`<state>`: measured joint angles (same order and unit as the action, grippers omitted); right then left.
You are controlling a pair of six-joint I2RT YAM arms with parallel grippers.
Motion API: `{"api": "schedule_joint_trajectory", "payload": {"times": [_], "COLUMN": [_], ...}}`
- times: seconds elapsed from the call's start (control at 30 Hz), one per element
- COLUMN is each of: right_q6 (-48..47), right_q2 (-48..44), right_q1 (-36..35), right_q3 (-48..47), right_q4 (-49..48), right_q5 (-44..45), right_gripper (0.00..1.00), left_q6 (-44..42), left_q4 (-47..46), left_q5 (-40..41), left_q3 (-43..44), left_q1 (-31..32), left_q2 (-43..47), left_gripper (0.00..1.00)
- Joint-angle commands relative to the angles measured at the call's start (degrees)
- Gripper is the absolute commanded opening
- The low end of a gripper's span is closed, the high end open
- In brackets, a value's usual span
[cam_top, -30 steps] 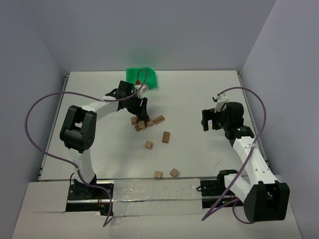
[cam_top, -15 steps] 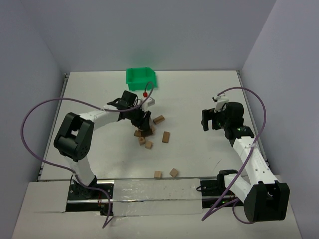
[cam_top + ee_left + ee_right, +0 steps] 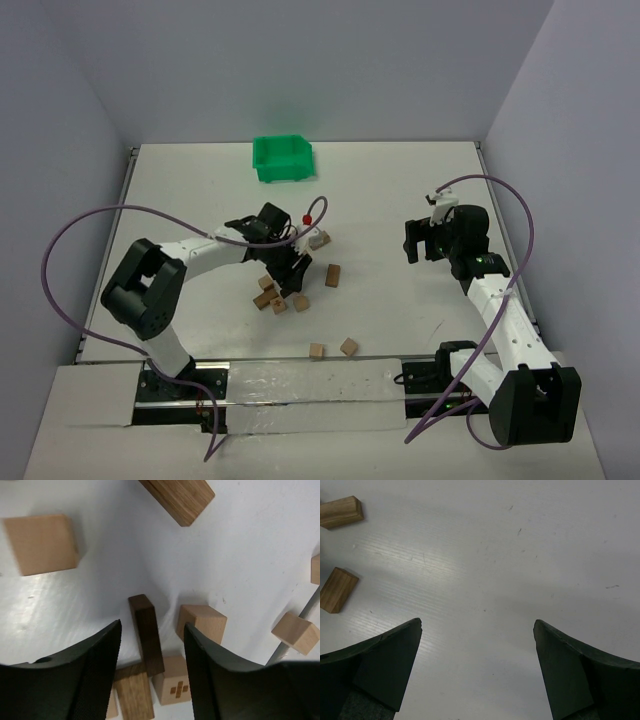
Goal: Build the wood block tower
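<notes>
**Clerk:** On the white table (image 3: pixel 400 180), first entry?
**Keeper:** Wood blocks, loose; no stack stands. The main cluster (image 3: pixel 278 304) lies left of centre. It holds one dark brown bar (image 3: pixel 145 635), one tan cube (image 3: pixel 201 623) just beside it, one cross-marked cube (image 3: pixel 172 687) and one mid-brown bar (image 3: pixel 132 692). The dark bar's near end overlaps the last two.
**Clerk:** Strays?
**Keeper:** One brown block (image 3: pixel 333 274) lies right of the cluster, with a longer block (image 3: pixel 318 240) beyond it. Two front tan blocks sit near the front edge.
**Clerk:** Grippers?
**Keeper:** The left gripper (image 3: pixel 152 626) is low over the cluster. Its jaws are parted and straddle the dark brown bar with a gap on each side, grasping nothing. The right gripper (image 3: pixel 477 624) is well apart on the right, spread wide over bare table and empty.
**Clerk:** Sundries?
**Keeper:** One green bin (image 3: pixel 283 158) at the far edge, well apart from the blocks.
</notes>
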<state>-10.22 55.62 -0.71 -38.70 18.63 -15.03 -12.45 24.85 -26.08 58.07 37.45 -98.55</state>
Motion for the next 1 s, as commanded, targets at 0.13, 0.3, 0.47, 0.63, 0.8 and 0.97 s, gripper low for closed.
{"api": "schedule_joint_trajectory", "payload": {"times": [0.13, 0.3, 0.47, 0.63, 0.8, 0.97], "right_q6": [-0.4, -0.4, -0.5, -0.7, -0.4, -0.3], "right_q2": [-0.5, -0.9, -0.5, 0.0, 0.5, 0.5], "right_q1": [0.3, 0.4, 0.4, 0.3, 0.3, 0.3], "right_q3": [-2.2, -2.0, -2.0, -2.1, -2.3, -2.3], "right_q4": [-0.6, -0.9, -0.7, -0.8, -0.8, -0.7], "right_q5": [-0.6, -0.5, -0.4, -0.2, -0.4, -0.3], "right_gripper": [1.0, 1.0, 1.0, 1.0, 1.0, 1.0], "left_q6": [-2.6, -1.2, 3.2, 4.6, 5.6, 5.6], "left_q4": [0.5, -0.2, -0.1, -0.3, 0.0, 0.0], "left_q5": [9.5, 13.8, 13.5, 13.6, 12.1, 9.4], "left_q3": [17.5, 25.8, 31.1, 32.3, 30.5, 25.6], "left_q1": [-0.6, -3.4, -6.9, -7.5, -7.5, -7.6], "left_q2": [2.3, -4.7, -13.7, -18.5, -20.1, -18.4], "left_gripper": [0.64, 0.62, 0.53, 0.5, 0.5, 0.47]}}
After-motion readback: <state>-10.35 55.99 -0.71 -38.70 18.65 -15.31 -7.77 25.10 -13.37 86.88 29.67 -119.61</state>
